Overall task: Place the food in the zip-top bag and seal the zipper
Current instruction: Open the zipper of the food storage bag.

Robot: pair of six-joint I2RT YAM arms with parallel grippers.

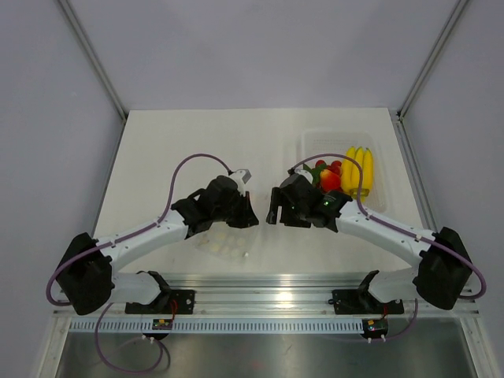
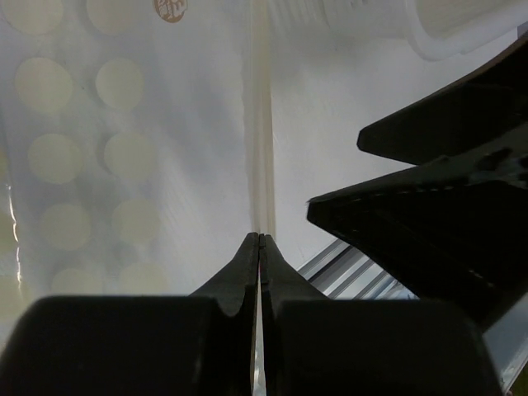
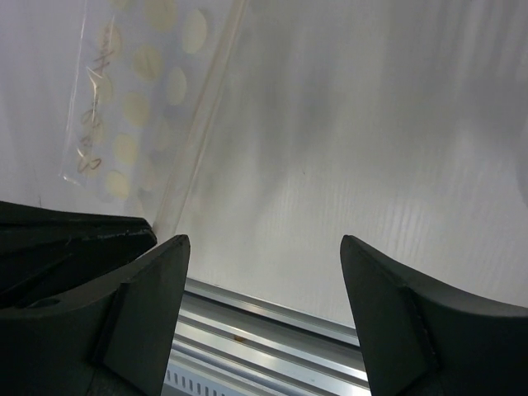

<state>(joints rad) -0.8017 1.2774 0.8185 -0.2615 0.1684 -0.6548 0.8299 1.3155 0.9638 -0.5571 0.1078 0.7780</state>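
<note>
On the table (image 1: 197,142), I see the tray (image 1: 331,144) with bananas (image 1: 358,169) and strawberries (image 1: 329,178) behind my right arm (image 1: 386,228), the zip-top bag (image 1: 227,244) under my left arm (image 1: 150,236), left gripper (image 2: 260,239) clenched at its zipper (image 2: 262,124), right gripper (image 3: 264,243) spread, empty.

Table (image 1: 157,150): off-white top with a metal rail (image 1: 268,285) along the near edge. Lying on it at front centre is a clear bag (image 1: 224,244) with pale dots, partly hidden. At back right, well apart, is a clear tray (image 1: 313,144) holding bananas (image 1: 358,169) and strawberries (image 1: 329,178).
</note>
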